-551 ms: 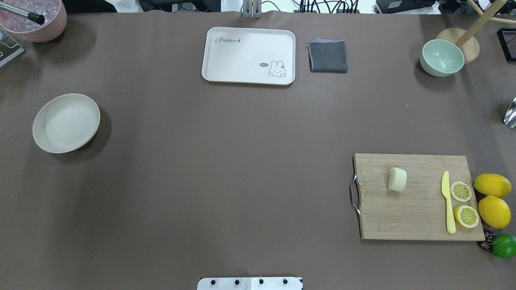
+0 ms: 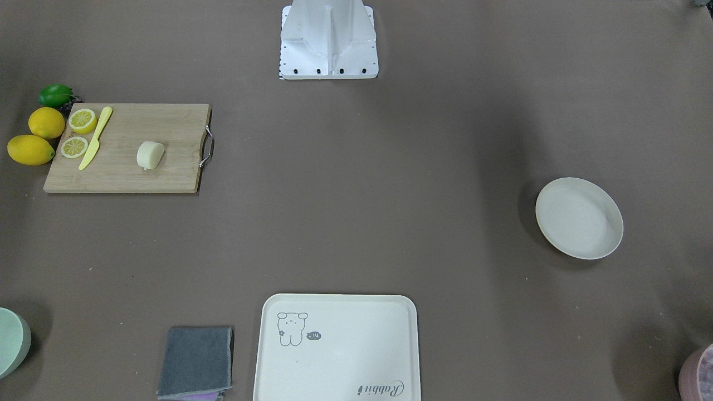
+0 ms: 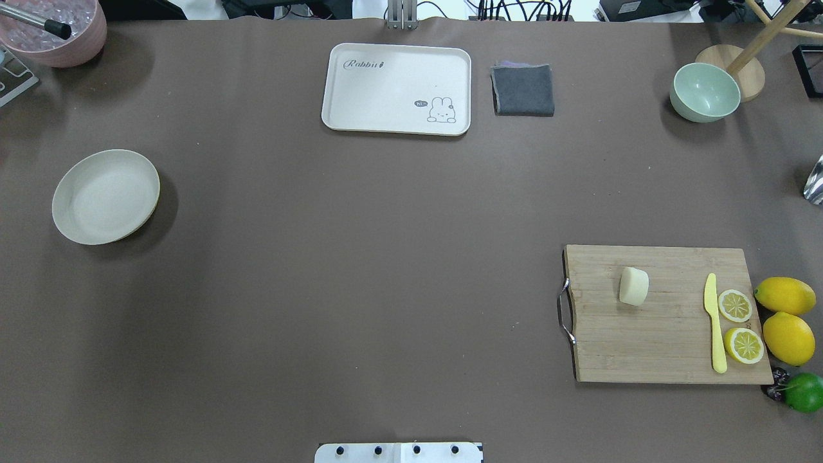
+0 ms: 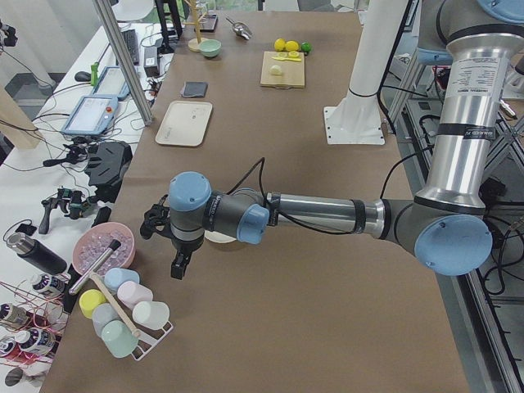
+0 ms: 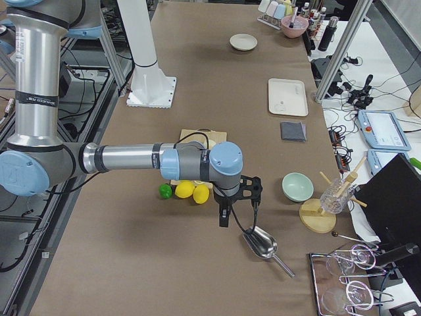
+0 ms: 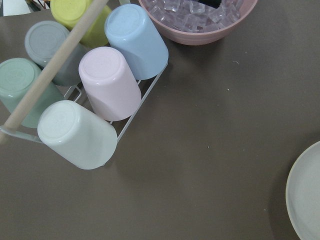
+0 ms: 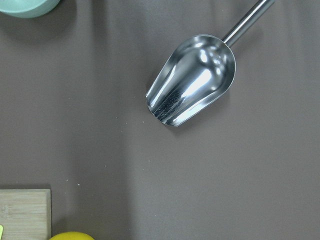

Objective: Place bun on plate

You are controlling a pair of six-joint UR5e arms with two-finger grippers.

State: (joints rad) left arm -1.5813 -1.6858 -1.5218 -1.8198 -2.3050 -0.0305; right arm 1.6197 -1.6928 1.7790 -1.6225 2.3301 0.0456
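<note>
Reading the overhead view from its left edge, we first meet the pink bowl (image 3: 61, 35) of ice at 10 o'clock on the table (image 3: 360, 257). Next comes the plate (image 3: 106, 196) at 9 o'clock, bare and well apart from everything else. The left gripper (image 4: 178, 264) shows only from the table's left end, hanging near the plate and the cup rack (image 4: 123, 315). From there we cannot tell whether its fingers are apart or together.

At 12 o'clock lies the rabbit tray (image 3: 397, 89), with a folded grey cloth (image 3: 523, 90) just beside it at its 3 o'clock. At 4 o'clock sits the cutting board (image 3: 669, 347), its metal handle toward the table's middle. The bun (image 3: 633, 286) lies on the board, at about 10 o'clock from the board's centre, untouched.

Further right on the board is the yellow knife (image 3: 714, 328), and two lemon halves (image 3: 735, 305) lie cut face up at its 3 o'clock. Two whole lemons (image 3: 784, 296) and a lime (image 3: 804, 392) rest just off the board's far-right edge. The green bowl (image 3: 705, 92) stands at 2 o'clock.

The right gripper (image 5: 225, 216) shows only from the table's right end and seems to hang between the lemons and the metal scoop (image 7: 192, 85). Again we cannot tell how its fingers stand
</note>
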